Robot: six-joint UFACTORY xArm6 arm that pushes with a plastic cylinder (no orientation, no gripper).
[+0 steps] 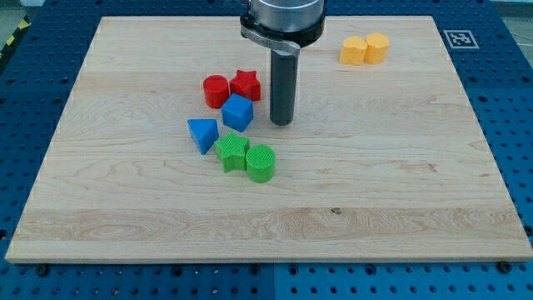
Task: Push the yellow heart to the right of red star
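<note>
The red star lies left of the board's middle, toward the view's top, touching a red cylinder on its left. Two yellow blocks lie at the view's top right: a left one and a right one, touching each other; which is the heart I cannot tell for sure. My tip rests on the board just right of and below the red star, next to a blue cube. It is far left of and below the yellow blocks.
A blue triangular block, a green star and a green cylinder cluster below the blue cube. The wooden board sits on a blue perforated table. A marker tag is at the top right corner.
</note>
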